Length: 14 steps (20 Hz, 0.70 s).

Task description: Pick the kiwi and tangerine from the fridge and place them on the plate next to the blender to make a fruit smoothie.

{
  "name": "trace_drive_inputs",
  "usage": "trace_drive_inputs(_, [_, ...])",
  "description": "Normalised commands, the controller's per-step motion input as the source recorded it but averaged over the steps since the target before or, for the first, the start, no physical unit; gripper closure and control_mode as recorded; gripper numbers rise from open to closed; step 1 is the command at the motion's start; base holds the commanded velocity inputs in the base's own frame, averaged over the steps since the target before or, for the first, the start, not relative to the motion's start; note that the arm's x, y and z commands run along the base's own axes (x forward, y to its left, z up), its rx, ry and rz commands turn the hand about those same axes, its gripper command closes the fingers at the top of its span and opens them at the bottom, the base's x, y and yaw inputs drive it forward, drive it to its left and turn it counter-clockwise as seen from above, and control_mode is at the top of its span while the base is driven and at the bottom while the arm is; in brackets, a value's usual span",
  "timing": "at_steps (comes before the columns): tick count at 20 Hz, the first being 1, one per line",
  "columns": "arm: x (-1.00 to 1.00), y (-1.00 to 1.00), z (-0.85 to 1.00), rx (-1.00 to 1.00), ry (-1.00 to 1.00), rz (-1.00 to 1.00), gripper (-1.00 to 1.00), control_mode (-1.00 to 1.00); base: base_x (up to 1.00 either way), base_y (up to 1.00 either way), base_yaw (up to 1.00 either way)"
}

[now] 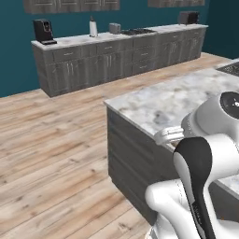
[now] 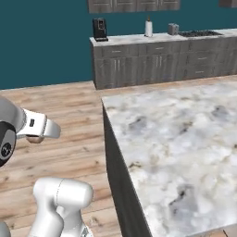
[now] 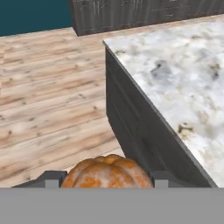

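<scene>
One fruit, the tangerine (image 3: 106, 173), is in the grasp of the gripper (image 3: 106, 177): in the hand view the orange-brown fruit with pale patches sits between the two dark fingertips (image 3: 51, 178), pressed on both sides, so the jaws are clenched on it. From this I judge that the picking of this fruit is done and that the arm is now in the carrying step, with the placing not yet done. About the kiwi I cannot say anything, because nothing in these pictures tells if it is already delivered or not. Ahead of the hand is the marble island counter (image 3: 175, 78), with its dark side panel just beside the held fruit, and the wooden floor (image 3: 43, 100) to the left of it. In the left base view the far counter (image 1: 116, 37) along the teal wall carries a coffee machine (image 1: 43, 31) and a white bottle (image 1: 93, 28). I think what is left is to bring the tangerine to the plate beside the blender and to let it go there gently, since such a small round fruit may roll.
</scene>
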Motion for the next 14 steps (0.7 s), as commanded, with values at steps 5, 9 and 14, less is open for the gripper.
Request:
trace_drive_inputs(5, [0.0, 0.0, 0.0, 0.0, 0.0, 0.0, 1.0, 1.0, 1.0, 0.2, 0.09])
trace_drive_inputs(9, [0.0, 0.0, 0.0, 0.0, 0.0, 0.0, 1.0, 1.0, 1.0, 0.43, 0.07])
trace_drive_inputs(14, [0.0, 0.0, 0.0, 0.0, 0.0, 0.0, 1.0, 1.0, 1.0, 0.6, 0.01])
